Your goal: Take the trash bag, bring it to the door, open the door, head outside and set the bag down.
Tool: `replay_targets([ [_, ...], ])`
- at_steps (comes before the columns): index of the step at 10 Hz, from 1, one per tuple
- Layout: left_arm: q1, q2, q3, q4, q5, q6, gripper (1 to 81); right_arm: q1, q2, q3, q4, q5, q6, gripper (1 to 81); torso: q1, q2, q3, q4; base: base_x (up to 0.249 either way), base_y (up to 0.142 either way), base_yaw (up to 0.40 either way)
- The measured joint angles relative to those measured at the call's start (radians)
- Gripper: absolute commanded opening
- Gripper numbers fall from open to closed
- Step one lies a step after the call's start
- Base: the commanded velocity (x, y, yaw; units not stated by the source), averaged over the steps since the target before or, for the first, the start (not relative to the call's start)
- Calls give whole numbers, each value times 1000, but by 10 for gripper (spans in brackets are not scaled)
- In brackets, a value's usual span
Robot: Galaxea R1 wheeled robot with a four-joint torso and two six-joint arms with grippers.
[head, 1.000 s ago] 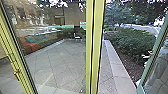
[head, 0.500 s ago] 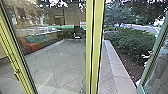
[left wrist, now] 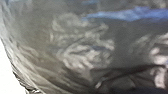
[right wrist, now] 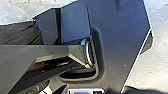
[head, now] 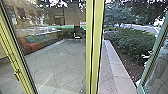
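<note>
Dark, crinkled, partly see-through plastic of the trash bag [left wrist: 82,50] lies very close to the camera in the left wrist view, with a blue streak along it. In the right wrist view, dark creased material [right wrist: 17,35] shows beside the robot's own parts; whether it is the same bag I cannot tell. A glass door [head: 57,57] with yellow-green frame bars stands directly ahead in the head view. Right of its middle bars, a green-framed glass panel [head: 160,62] stands at an angle, with the outdoors visible between them.
Paving and a pale stone kerb [head: 117,67] run ahead on the right, beside a mulch bed and a large bush [head: 132,42]. Orange and green seats [head: 31,43] show in the glass at left. Pale ground [right wrist: 152,70] lies around the robot's base.
</note>
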Motion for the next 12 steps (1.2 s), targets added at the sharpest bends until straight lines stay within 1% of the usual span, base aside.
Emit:
replay_targets([
  [2, 0, -3, 1, 3, 1, 7, 10, 0, 5, 0, -1, 0, 0, 811, 0, 0, 0, 0, 0, 0, -171],
  [6, -2, -5, 3, 4, 10, 8, 10, -2, 10, -1, -5, 1, 0, 811, 0, 0, 0, 0, 0, 0, -193],
  [8, -10, -8, 3, 4, 0, 8, 10, -3, 13, -2, -12, 1, 0, 811, 0, 0, 0, 0, 0, 0, -196],
  [12, -4, -7, 3, 4, 6, 8, 10, -7, 14, -3, -15, 1, 0, 811, 0, 0, 0, 0, 0, 0, -204],
])
